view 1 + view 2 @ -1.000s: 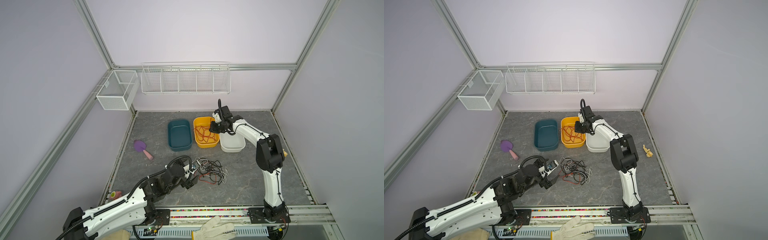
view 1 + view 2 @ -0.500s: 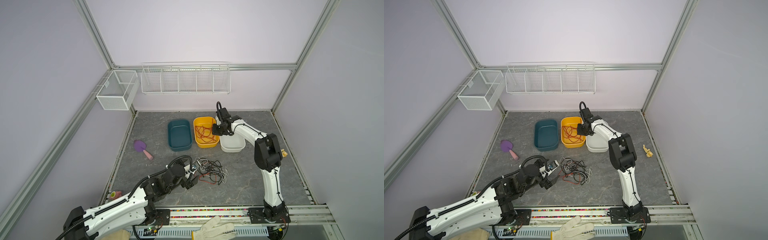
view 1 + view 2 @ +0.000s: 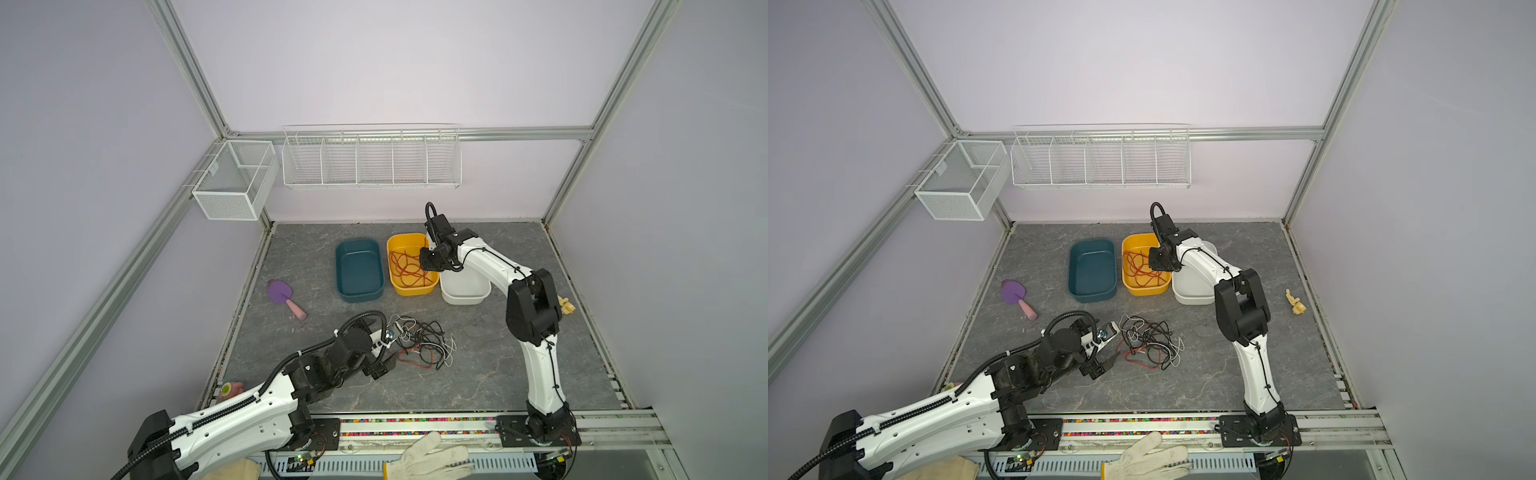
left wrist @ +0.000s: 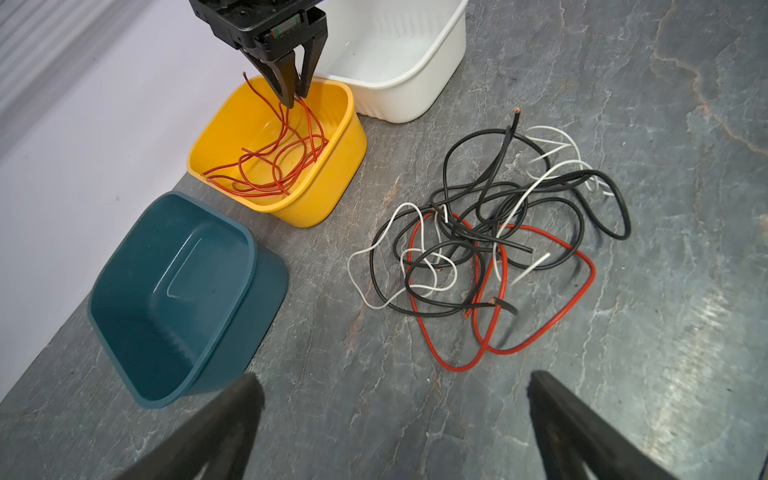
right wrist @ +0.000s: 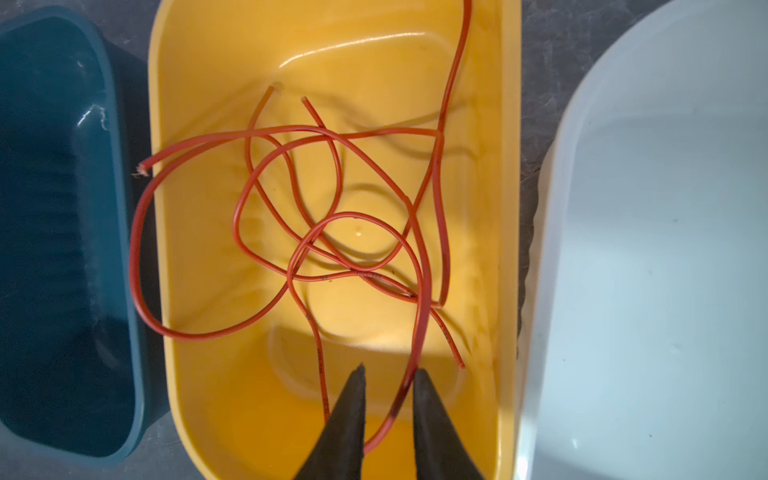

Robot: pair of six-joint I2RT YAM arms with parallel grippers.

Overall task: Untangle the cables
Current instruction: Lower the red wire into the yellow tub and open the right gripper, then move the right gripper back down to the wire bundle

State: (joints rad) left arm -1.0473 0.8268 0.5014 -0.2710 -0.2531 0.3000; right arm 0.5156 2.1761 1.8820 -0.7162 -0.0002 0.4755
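— What is shown on the grey table [image 3: 478,374]?

— A knot [image 4: 478,232] of black, white and red cables lies at the near middle, just ahead of the wide-spread left end effector [image 4: 392,376]. Some red cables [image 3: 405,268] are already laid in the yellow tub [image 3: 409,292], far side.

— And the right end effector [image 5: 390,370]?

— It is held over that tub, slightly parted, with one red cable passing loosely between, unpinched. The blue tub [image 3: 359,296] and white tub [image 3: 465,298] are empty, so most sorting is judged undone. One red loop is draped over the yellow rim. Open table surrounds the knot.
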